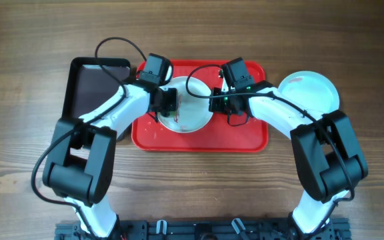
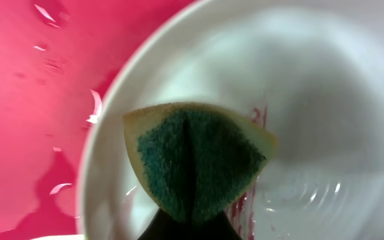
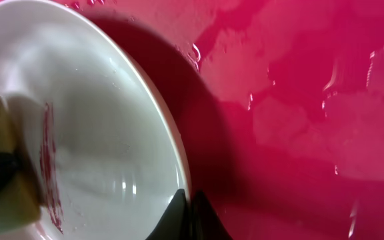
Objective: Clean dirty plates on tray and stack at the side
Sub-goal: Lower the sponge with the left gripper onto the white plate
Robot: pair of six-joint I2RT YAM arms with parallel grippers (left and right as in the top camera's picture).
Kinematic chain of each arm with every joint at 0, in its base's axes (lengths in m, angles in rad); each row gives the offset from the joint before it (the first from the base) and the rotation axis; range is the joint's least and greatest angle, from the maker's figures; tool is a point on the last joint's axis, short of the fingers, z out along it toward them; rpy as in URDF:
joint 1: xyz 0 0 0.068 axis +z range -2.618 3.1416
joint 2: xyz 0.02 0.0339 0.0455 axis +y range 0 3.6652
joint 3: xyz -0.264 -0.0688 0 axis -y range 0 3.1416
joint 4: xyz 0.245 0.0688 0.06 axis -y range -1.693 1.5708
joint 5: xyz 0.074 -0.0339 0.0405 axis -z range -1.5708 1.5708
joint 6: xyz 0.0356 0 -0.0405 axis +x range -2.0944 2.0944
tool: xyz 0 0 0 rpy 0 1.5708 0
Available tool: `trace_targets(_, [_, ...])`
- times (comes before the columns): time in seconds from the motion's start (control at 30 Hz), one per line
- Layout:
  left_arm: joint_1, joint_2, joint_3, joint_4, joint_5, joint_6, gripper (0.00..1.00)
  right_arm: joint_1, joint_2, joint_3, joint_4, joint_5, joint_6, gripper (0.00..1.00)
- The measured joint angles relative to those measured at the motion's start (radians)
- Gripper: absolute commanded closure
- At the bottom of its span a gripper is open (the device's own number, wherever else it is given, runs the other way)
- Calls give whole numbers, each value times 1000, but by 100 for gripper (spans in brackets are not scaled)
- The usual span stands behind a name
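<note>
So the white plate (image 1: 193, 119) is sitting face up inside the red tray (image 1: 245, 137), a bit left of the tray's middle. It's round, so there's no real long axis to it. The tray's long side runs left to right in the overhead view, and water drops and wet patches show on its floor.

The left gripper (image 2: 185, 228) is clamped tight on a sponge (image 2: 195, 167) that's folded over, with the green scrubby side facing the wrist camera and a yellow edge around it. The sponge is down in the bowl of the plate, right beside a thin dark red smear (image 3: 49, 170) that runs as a narrow streak across the plate's floor. There's a bit of water in the plate too.

The right gripper (image 3: 189, 217) has its fingers pinched together on the plate's rim, on the side opposite the sponge. The rim throws a dark shadow on the tray there, and I can't tell whether that edge is lifted or flat.

Off the tray, a pale plate (image 1: 310, 92) lies face up on the table (image 1: 192, 193), just beside the tray's far right corner. I can't tell if it's one plate or a stack. A black tray (image 1: 89, 83) sits left of the red one, long side running front to back.
</note>
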Motion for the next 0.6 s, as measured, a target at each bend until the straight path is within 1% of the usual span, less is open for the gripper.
trace_targets(0.2, [-29,15,18,-72,6,4,96,16,0,0,-18,8,-8,96])
trace_targets(0.3, [-34,19,21,-79,53,2,96,24,0,0,-21,14,-9,96])
trace_targets(0.43, [-50,30,21,-41,144,-32,96,35,0,0,-21,16,-11,96])
trace_targets(0.53, [-69,39,21,3,167,-72,96,42,0,0,-25,16,-11,96])
trace_targets(0.6, [-80,42,21,36,157,-124,96,43,0,0,-26,16,-11,96])
